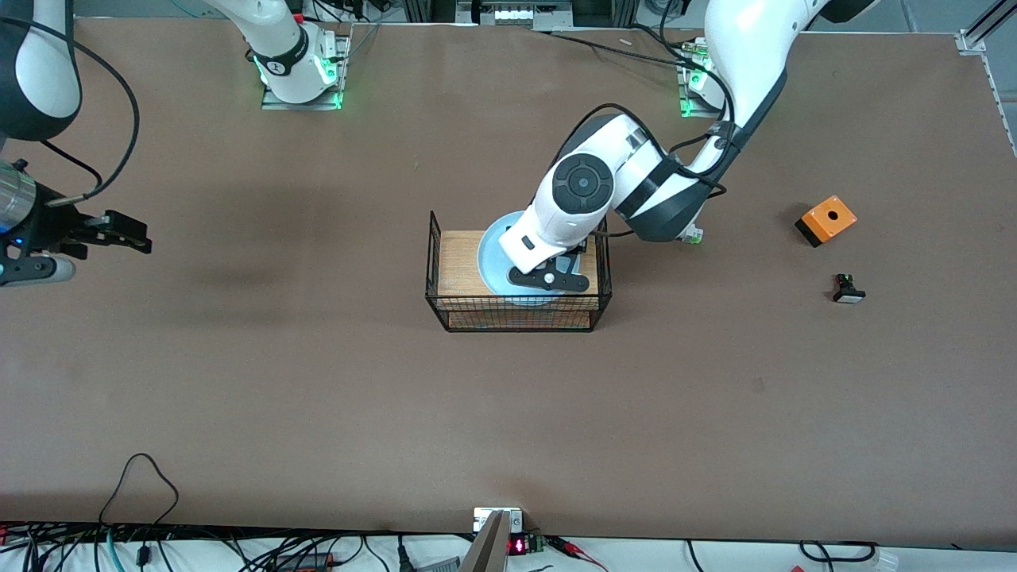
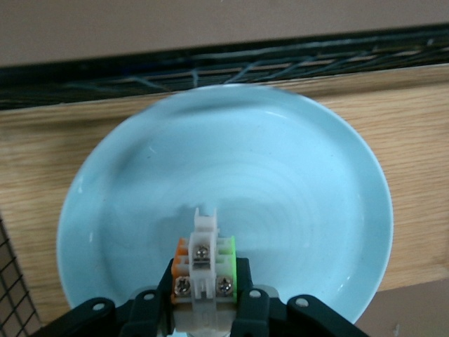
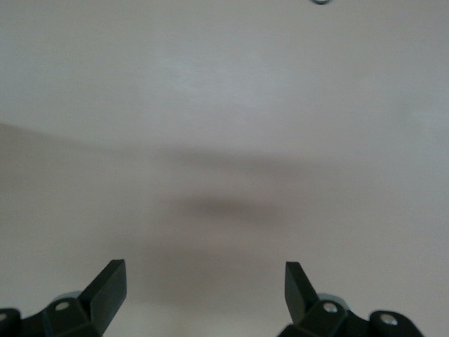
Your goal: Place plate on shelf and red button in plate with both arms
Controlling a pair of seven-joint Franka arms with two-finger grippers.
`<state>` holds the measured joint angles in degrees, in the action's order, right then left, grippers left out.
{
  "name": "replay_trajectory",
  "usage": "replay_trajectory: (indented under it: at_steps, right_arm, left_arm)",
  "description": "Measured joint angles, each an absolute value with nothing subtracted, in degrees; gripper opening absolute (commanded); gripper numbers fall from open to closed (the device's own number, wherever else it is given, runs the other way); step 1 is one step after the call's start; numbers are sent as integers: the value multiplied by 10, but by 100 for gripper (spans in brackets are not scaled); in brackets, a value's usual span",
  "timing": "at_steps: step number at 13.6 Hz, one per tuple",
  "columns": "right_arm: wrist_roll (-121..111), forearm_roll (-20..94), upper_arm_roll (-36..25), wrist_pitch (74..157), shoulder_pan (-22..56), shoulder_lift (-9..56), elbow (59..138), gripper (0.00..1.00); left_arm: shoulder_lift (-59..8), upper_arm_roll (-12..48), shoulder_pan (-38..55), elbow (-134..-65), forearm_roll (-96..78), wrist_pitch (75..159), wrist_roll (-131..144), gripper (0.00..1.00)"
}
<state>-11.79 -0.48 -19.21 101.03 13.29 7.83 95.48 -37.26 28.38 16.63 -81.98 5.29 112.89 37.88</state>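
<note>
1. Two pincers are in play. The left pincer hangs over the plate, its fingers clamped on the red button. The wrist view shows the button's white body, its screw terminals and its orange and green bits pointing down at the plate; its red cap is hidden in the grip.
2. Directly beneath this pincer, the light blue plate lies flat on a wooden board inside a black wire basket mid-table.
3. The button looks light and rigid, with hard smooth plastic sides that could slip, so I judge a firm hold across the flat sides of the body to be the safest one.
4. The plate looks glossy, stiff and breakable; its thin rim is the only place to take it, and a dropped button could skid on it.
5. Outward, toward the left arm's end of the table, sit an orange box and a small black-and-white button piece.
6. The right pincer waits over bare table at the right arm's end, fingers apart and holding nothing.
</note>
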Motion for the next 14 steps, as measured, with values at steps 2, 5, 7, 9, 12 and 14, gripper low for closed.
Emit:
replay_trajectory:
  at_steps: [2, 5, 7, 9, 12, 14]
  right_arm:
    - [-122, -17, -192, 1015, 123, 64, 971, 100]
    - [-142, -18, -192, 1016, 100, 38, 1007, 100]
    - [-145, -18, -192, 1017, 96, 27, 1017, 100]
    - [-145, -18, -186, 1020, 103, 30, 1008, 100]
    - [-139, -18, -179, 996, 132, 65, 949, 99]
    - [-117, -15, -178, 980, 147, 88, 923, 99]
  left_arm:
    - [-377, 283, 167, -819, 54, 1133, 382, 100]
    - [-376, 281, 166, -809, 54, 1135, 383, 100]
    - [-369, 279, 161, -797, 56, 1135, 385, 100]
    - [-344, 278, 147, -787, 57, 1126, 388, 100]
    - [-286, 278, 120, -781, 58, 1053, 389, 100]
    - [-245, 277, 99, -781, 76, 1022, 391, 100]
